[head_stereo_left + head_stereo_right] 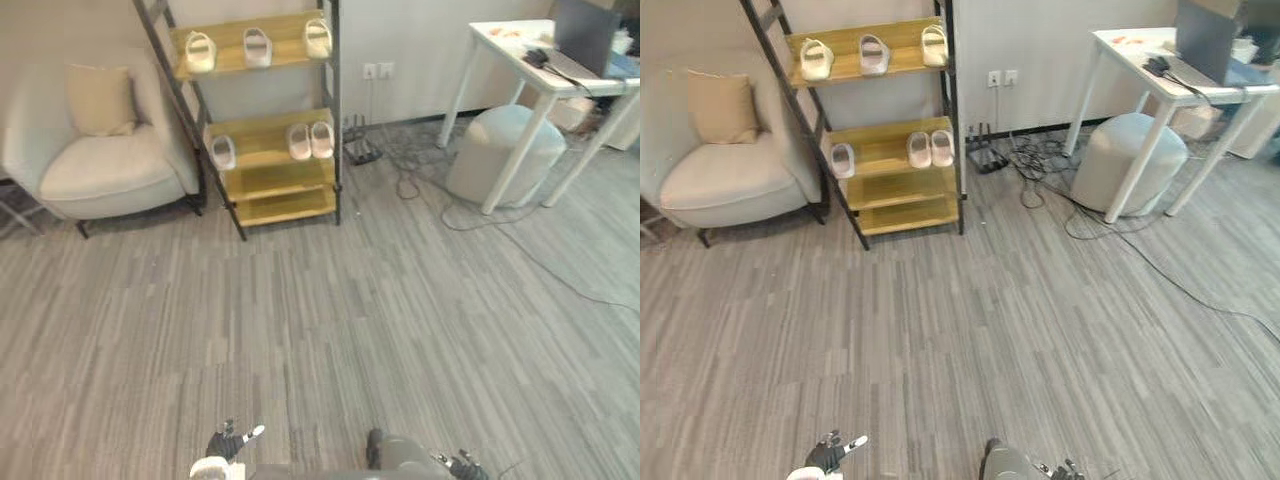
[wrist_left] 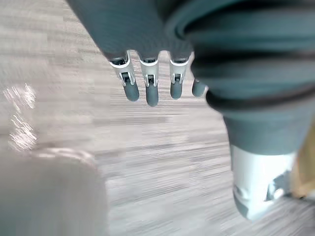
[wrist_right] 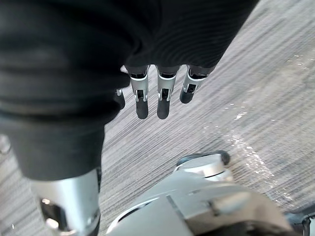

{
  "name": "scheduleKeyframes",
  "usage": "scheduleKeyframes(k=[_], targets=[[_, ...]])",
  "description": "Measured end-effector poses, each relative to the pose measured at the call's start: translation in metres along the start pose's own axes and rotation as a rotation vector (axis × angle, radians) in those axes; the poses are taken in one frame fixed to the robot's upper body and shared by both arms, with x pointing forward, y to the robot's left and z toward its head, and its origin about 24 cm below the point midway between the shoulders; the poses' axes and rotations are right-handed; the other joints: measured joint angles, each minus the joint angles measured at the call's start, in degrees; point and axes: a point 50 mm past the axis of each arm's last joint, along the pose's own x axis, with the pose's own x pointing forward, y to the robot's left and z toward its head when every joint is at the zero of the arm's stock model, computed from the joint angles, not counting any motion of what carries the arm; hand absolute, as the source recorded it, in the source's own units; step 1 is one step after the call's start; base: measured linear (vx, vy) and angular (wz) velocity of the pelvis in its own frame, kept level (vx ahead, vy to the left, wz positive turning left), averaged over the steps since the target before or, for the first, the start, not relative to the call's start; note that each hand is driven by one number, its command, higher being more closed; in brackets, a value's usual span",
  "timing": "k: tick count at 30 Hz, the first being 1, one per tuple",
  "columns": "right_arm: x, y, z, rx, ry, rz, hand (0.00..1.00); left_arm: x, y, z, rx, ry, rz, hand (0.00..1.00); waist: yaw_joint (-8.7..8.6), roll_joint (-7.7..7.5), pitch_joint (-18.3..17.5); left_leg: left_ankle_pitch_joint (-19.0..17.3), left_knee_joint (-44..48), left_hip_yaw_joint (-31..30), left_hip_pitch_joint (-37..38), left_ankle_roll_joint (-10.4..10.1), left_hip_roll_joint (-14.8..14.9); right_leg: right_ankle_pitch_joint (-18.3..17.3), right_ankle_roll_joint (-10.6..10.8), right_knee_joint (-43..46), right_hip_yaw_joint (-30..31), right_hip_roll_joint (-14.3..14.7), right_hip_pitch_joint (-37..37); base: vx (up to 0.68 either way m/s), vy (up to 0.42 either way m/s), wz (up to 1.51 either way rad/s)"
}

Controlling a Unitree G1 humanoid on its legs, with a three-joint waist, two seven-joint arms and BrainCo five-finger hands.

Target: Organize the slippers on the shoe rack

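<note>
Status: all the slippers we see sit on the shoe rack (image 1: pixel 283 183), which stands at the far wall, well apart from us across the grey plank floor (image 1: pixel 330 320). The top-shelf slippers (image 1: pixel 258 46) are three, spaced left, middle and right. On the next shelf down we see a single slipper (image 1: pixel 223 152) at the left end and a slipper pair (image 1: pixel 299 141) side by side at the right end.

Our left hand (image 1: pixel 228 444) is low at the near edge of the eye views, its fingers (image 2: pixel 150 93) straight, holding nothing, over bare floor. Our right hand (image 1: pixel 463 466) is likewise low, its fingers (image 3: pixel 163 105) straight, nothing in them.

An armchair (image 1: pixel 110 165) with a cushion (image 1: pixel 100 100) stands just left of the rack. At the right we see a white table (image 1: pixel 505 55) with a laptop (image 1: pixel 585 40) and a round grey stool (image 1: pixel 505 150) under it. Cables (image 1: pixel 405 160) lie between rack and stool.
</note>
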Motion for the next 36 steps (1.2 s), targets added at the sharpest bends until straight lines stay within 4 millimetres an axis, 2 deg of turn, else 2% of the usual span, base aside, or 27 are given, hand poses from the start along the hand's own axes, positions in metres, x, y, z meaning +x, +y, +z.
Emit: scheduleKeyframes(k=[2,4,5,6,7,8,9,10,11,12,13,14,15,17,18,19,21,23,25,27,28,29,30,32,33,35,36], targets=[[0.000,0.002,-0.001,0.008,0.001,-0.003,0.00,-0.001,-0.008,0.002,-0.033,-0.017,-0.016,0.00,0.46,-0.58,0.17,-0.09,5.64,4.17,-2.86,0.61,3.44,-1.31,-0.05,-2.12,-0.49,0.41,4.90,0.21,-0.101,0.05],[0.000,0.003,0.001,0.011,-0.006,-0.004,0.00,0.000,-0.014,0.006,-0.031,-0.037,-0.035,0.00,0.61,-0.65,0.19,-0.88,1.38,7.93,-5.11,1.09,3.58,-1.29,0.37,-5.06,-0.49,-0.20,7.76,0.23,-0.004,-0.05],[0.001,0.005,0.002,0.016,-0.008,-0.002,0.00,0.000,-0.015,0.007,-0.019,-0.038,-0.040,0.00,0.74,-0.83,0.31,-0.99,-4.39,9.28,-5.60,0.92,2.29,-1.32,0.94,-5.99,-0.23,-1.05,8.53,0.31,0.095,-0.14],[0.001,0.006,0.004,0.021,-0.011,-0.001,0.00,0.001,-0.015,0.009,-0.008,-0.041,-0.045,0.00,0.74,-0.99,0.47,-0.56,-15.24,9.21,-6.29,1.14,-0.81,-1.39,1.35,-6.92,0.28,-2.41,9.64,0.29,0.126,-0.10],[0.002,0.007,0.004,0.022,-0.011,0.000,0.00,0.001,-0.016,0.010,-0.002,-0.043,-0.048,0.00,0.77,-1.17,0.58,0.10,-19.39,9.08,-6.35,1.45,-2.11,-1.64,1.73,-6.95,0.48,-3.08,9.80,0.33,0.179,-0.04],[0.002,0.007,0.004,0.023,-0.003,0.000,0.00,0.002,-0.016,0.009,0.009,-0.039,-0.051,0.00,0.78,-1.41,0.73,3.75,-30.25,7.66,-6.08,1.07,-5.15,-2.31,2.93,-7.33,0.68,-4.25,10.52,0.26,0.172,-0.03],[0.003,0.005,0.005,0.019,-0.001,-0.006,0.00,0.002,-0.018,0.008,0.020,-0.035,-0.059,0.00,0.85,-1.01,0.53,7.44,-37.33,6.34,-5.42,0.30,-6.46,-2.64,4.08,-7.84,0.97,-4.36,10.69,0.32,0.228,-0.21],[0.004,0.005,0.007,0.013,0.001,-0.008,0.00,0.001,-0.020,0.007,0.016,-0.031,-0.065,0.00,1.32,-0.66,0.64,13.65,-39.26,5.56,-4.89,1.54,-6.80,-3.52,5.49,-8.06,2.15,-4.31,11.56,0.28,0.187,-0.31],[0.004,0.008,0.005,0.014,0.011,-0.003,0.00,0.002,-0.018,0.009,0.025,-0.032,-0.061,0.00,1.46,-1.76,0.41,13.83,-38.97,5.87,-4.58,4.53,-8.15,-3.97,6.21,-8.47,2.67,-5.40,12.46,0.41,0.218,-0.24],[0.005,0.019,0.006,0.024,0.009,0.022,0.00,0.005,-0.011,0.013,0.055,-0.036,-0.053,0.00,0.96,-3.91,-0.30,11.08,-37.27,6.13,-4.94,5.55,-10.12,-4.29,6.77,-8.90,2.77,-7.48,13.39,0.44,0.193,-0.02],[0.005,0.024,0.005,0.028,0.009,0.034,0.00,0.006,-0.009,0.016,0.071,-0.039,-0.053,0.00,0.83,-5.03,-0.24,8.82,-35.05,6.26,-5.65,5.96,-10.82,-4.38,7.01,-8.17,3.17,-8.53,13.39,0.57,0.278,0.12],[0.004,0.025,0.004,0.029,0.014,0.035,0.00,0.008,-0.008,0.016,0.089,-0.027,-0.054,0.00,1.09,-5.26,-0.11,5.04,-32.44,6.28,-4.92,6.50,-11.42,-4.40,7.08,0.13,5.49,-9.52,11.00,0.39,0.203,0.07],[0.004,0.025,0.004,0.028,0.015,0.035,0.00,0.008,-0.009,0.016,0.094,-0.024,-0.055,0.00,1.11,-5.22,-0.14,4.74,-32.43,6.30,-4.57,6.44,-11.48,-4.40,7.10,2.12,5.95,-9.61,10.15,0.38,0.234,0.03],[0.004,0.022,0.003,0.034,0.017,0.026,0.00,0.008,-0.009,0.015,0.130,-0.019,-0.066,0.00,1.11,-5.06,-0.10,3.24,-33.28,6.19,-0.88,7.20,-12.32,-2.94,9.15,21.89,10.21,-10.04,2.83,0.42,0.228,0.12],[0.003,0.021,-0.001,0.044,0.027,0.022,0.00,0.008,-0.009,0.015,0.164,-0.012,-0.075,0.00,1.01,-5.31,-0.02,2.39,-33.97,5.94,2.08,7.71,-13.10,-3.64,10.10,31.58,11.67,-9.93,-0.25,0.55,0.194,0.23],[0.002,0.020,-0.003,0.043,0.032,0.023,0.00,0.008,-0.010,0.014,0.194,-0.001,-0.084,0.00,1.08,-5.51,0.02,1.77,-35.22,5.41,5.46,7.82,-13.78,-4.93,9.93,37.91,10.98,-10.02,-2.29,0.47,0.108,0.22],[0.003,0.019,-0.001,0.032,0.025,0.027,0.00,0.008,-0.013,0.010,0.223,0.015,-0.098,0.00,0.65,-4.92,0.10,1.84,-37.02,4.99,10.09,7.79,-13.55,-7.90,7.03,39.79,6.76,-9.54,-4.88,0.43,0.043,0.13],[0.004,0.017,0.004,0.020,0.006,0.034,0.00,0.008,-0.018,0.010,0.226,0.015,-0.111,0.00,0.18,-3.74,0.36,1.94,-37.79,4.73,13.21,7.62,-11.89,-9.95,4.54,32.38,2.45,-7.53,-8.13,0.38,-0.038,0.10],[0.005,0.013,0.007,0.014,-0.003,0.031,0.00,0.007,-0.024,0.008,0.217,0.018,-0.124,0.00,-0.39,-2.08,0.48,2.09,-38.21,4.09,15.02,7.34,-9.43,-8.92,3.50,20.73,1.69,-4.17,-11.45,0.47,-0.157,0.21],[0.006,0.011,0.012,0.002,-0.015,0.028,0.00,0.006,-0.030,0.007,0.208,0.018,-0.136,0.00,-1.42,-0.75,1.23,2.43,-40.33,2.41,16.90,6.50,-7.46,-2.65,3.07,8.52,3.13,-1.33,-13.62,0.49,-0.201,0.42],[0.005,0.013,0.008,0.004,-0.003,0.031,0.00,0.005,-0.025,0.005,0.211,0.025,-0.128,0.00,-1.69,-1.73,0.94,2.56,-41.21,1.73,17.58,5.04,-8.15,4.61,3.11,0.85,4.65,-1.16,-13.63,0.40,-0.199,0.50],[0.002,0.015,-0.001,0.009,0.023,0.037,0.00,0.006,-0.019,0.006,0.212,0.022,-0.111,0.00,-1.68,-3.58,1.07,1.32,-41.30,0.88,19.51,2.91,-8.79,12.10,1.72,-0.52,6.43,-1.77,-13.70,0.51,-0.293,0.35],[0.004,0.010,0.004,0.004,0.016,0.028,0.00,0.006,-0.024,0.005,0.178,0.032,-0.109,0.00,-1.83,-1.57,2.00,-0.04,-41.11,0.10,21.77,0.97,-6.82,10.92,0.52,4.16,5.09,-0.42,-13.82,0.50,-0.287,0.24],[0.005,0.006,0.010,0.002,-0.011,0.017,0.00,0.004,-0.034,0.000,0.119,0.041,-0.119,0.00,-2.13,0.16,1.43,0.60,-34.99,-1.09,19.73,-0.08,-4.46,5.26,-0.50,6.09,3.51,0.71,-13.32,0.51,-0.296,0.20],[0.005,0.005,0.012,0.001,-0.020,0.017,0.00,0.004,-0.034,0.002,0.101,0.038,-0.113,0.00,-2.13,1.21,1.32,1.00,-29.77,-1.77,17.73,-0.78,-3.34,4.30,-1.31,6.19,3.24,1.37,-12.04,0.43,-0.267,0.27],[0.005,0.005,0.013,0.001,-0.025,0.014,0.00,0.004,-0.036,0.006,0.058,0.020,-0.114,0.00,-1.96,0.67,1.84,3.16,-13.40,-2.38,12.16,-4.99,-0.50,1.90,-2.25,4.77,2.68,2.59,-7.14,0.43,-0.243,0.20],[0.004,0.005,0.013,0.000,-0.033,0.017,0.00,0.004,-0.037,0.008,0.032,0.001,-0.113,0.00,-1.90,0.53,1.92,2.09,-1.89,-0.72,7.89,-5.27,1.92,0.59,-2.83,2.47,2.16,3.56,-2.25,0.37,-0.174,0.06]])
